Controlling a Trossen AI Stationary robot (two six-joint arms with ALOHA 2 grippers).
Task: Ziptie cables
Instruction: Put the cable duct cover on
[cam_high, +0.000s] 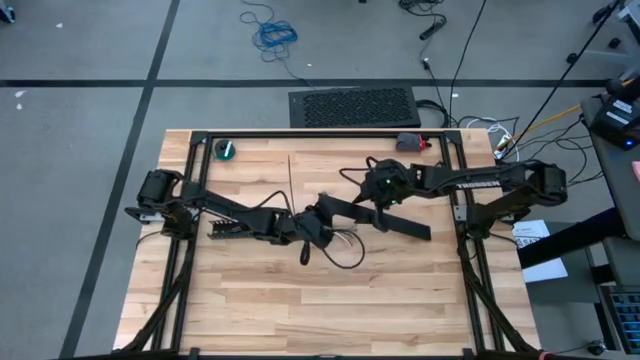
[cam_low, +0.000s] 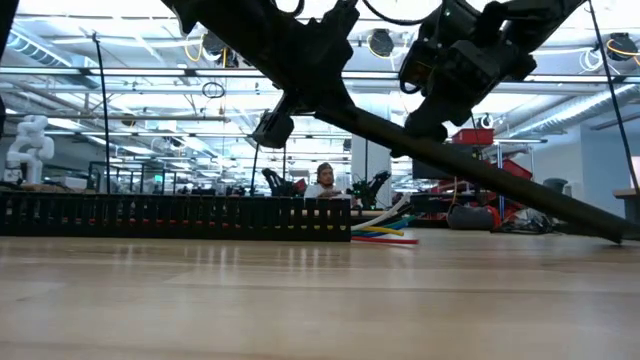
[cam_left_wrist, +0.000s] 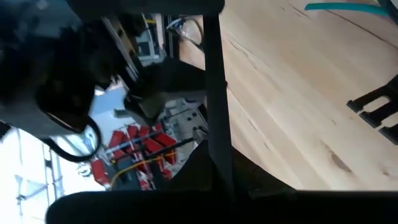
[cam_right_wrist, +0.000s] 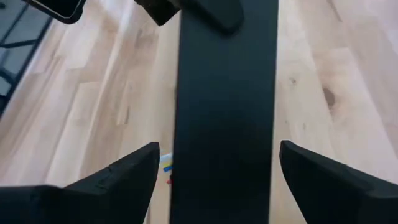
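A long flat black strip (cam_high: 385, 220) slants over the table's middle, with my left gripper (cam_high: 320, 222) shut on its raised left end. My right gripper (cam_right_wrist: 217, 180) is open, one finger on each side of the strip's middle, pointing down at it; I cannot tell if they touch. The cables (cam_low: 385, 232), coloured wires, stick out of the right end of a black slotted duct (cam_low: 170, 215) that lies flat on the table. A thin dark straight strip (cam_high: 291, 178), perhaps a ziptie, lies farther back. A thin dark loop (cam_high: 345, 258), my left gripper's own lead, hangs near the cables. My left gripper is shut on the black strip near its left end (cam_left_wrist: 214, 143); the gripper's own body hides the fingers. The strip runs on away from the gripper. It slants down toward the table's right, raised end in the hold and far end (cam_low: 612, 234) on the table.
A teal tape roll (cam_high: 227, 150) and a small red and grey object (cam_high: 410, 142) sit at the table's far edge. Black frame rails (cam_high: 190, 250) run along both sides. The near half of the tabletop (cam_high: 330, 310) is bare wood.
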